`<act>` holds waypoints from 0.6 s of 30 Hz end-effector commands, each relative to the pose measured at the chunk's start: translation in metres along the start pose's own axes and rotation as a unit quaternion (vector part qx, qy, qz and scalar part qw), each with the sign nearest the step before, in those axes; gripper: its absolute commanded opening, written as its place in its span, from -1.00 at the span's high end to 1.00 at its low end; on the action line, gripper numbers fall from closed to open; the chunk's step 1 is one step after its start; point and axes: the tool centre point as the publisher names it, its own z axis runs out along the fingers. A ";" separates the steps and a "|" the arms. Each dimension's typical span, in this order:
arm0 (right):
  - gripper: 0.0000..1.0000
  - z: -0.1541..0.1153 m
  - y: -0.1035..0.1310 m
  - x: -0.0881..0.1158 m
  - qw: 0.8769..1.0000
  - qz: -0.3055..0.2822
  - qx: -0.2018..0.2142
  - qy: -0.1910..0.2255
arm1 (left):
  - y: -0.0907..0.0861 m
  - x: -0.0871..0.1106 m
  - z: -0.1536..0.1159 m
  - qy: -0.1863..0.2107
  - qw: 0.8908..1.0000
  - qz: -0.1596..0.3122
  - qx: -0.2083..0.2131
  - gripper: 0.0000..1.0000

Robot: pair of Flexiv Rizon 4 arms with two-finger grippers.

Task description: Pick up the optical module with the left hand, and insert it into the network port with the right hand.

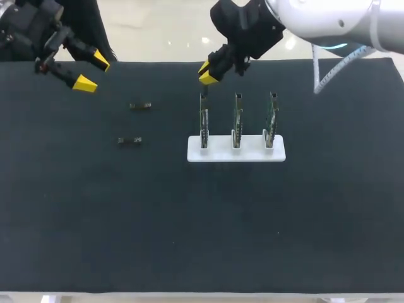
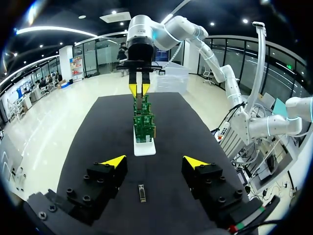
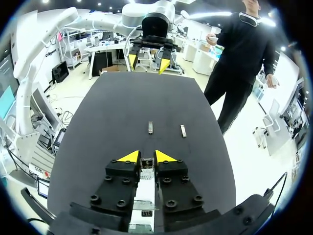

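The far optical module (image 1: pixel 140 105) and the near optical module (image 1: pixel 129 141), slim dark metallic bars, lie flat on the black table (image 1: pixel 189 240). They are left of the white stand (image 1: pixel 214 153), which holds three upright circuit boards (image 1: pixel 237 120). The left gripper (image 1: pixel 93 71) hangs wide open at the far left. The right gripper (image 1: pixel 208 72) hangs above the leftmost board, and it grips something slim.

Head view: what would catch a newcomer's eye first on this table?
The white stand right of the middle, holding three upright green boards, with the right gripper close to the leftmost board's far end. Then the open left gripper at the far left corner, and two small optical modules lying left of the stand.
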 end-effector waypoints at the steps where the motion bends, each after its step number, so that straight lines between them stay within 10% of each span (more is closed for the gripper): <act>1: 1.00 0.002 -0.004 -0.001 1.000 0.001 -0.003 -0.001 | 0.001 0.000 0.000 0.002 1.000 0.000 0.002 -1.00; 18: 1.00 0.004 -0.004 -0.007 1.000 0.010 -0.002 -0.004 | 0.001 0.000 0.000 0.002 1.000 0.000 0.002 -1.00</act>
